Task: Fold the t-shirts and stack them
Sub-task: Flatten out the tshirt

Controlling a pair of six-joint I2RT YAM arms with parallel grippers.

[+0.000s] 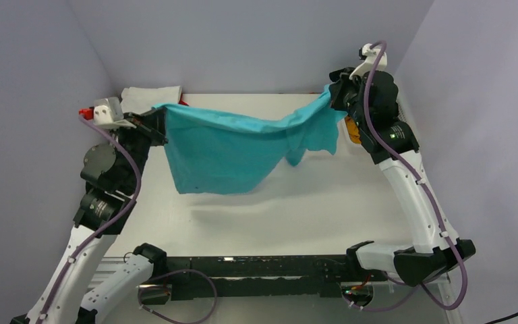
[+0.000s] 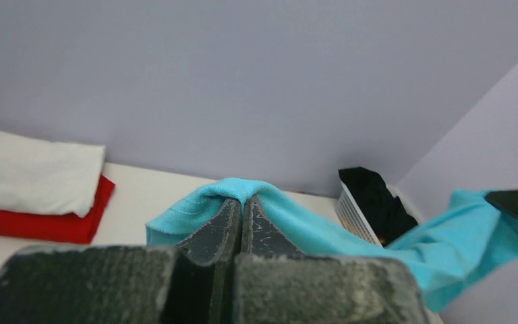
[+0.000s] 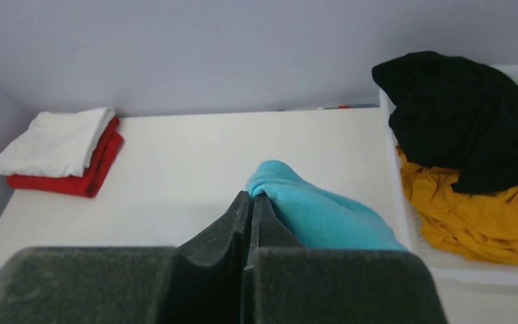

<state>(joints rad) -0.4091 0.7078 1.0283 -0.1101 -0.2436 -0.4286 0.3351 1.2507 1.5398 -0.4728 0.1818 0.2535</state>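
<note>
Closest to each wrist lens are 2 dark, scuffed fingers [image 2: 233, 226], pressed together on a ridge of teal cloth. Seen from overhead, the left tool [image 1: 155, 125] at 10 o'clock and the right tool [image 1: 335, 94] at 2 o'clock each pinch 1 edge of the teal t-shirt [image 1: 229, 152], both clamped tight on it. The shirt hangs in the air between them above the white tabletop [image 1: 351, 202]. It sags like a hammock, with its longest drape toward the left tool and a sleeve dangling near the right one. A soft shadow [image 1: 243, 214] lies on the tabletop beneath it. At 11 o'clock, in the far left corner, a folded white t-shirt [image 3: 61, 138] rests on top of a folded red t-shirt [image 3: 98, 172]. At 2 o'clock, beside the right arm [image 1: 411, 196], a white slatted basket [image 2: 356, 219] holds a crumpled black t-shirt [image 3: 465, 115] lying over a crumpled yellow-orange t-shirt [image 3: 479, 219]. Pale grey walls [image 1: 243, 40] close in the scene.
</note>
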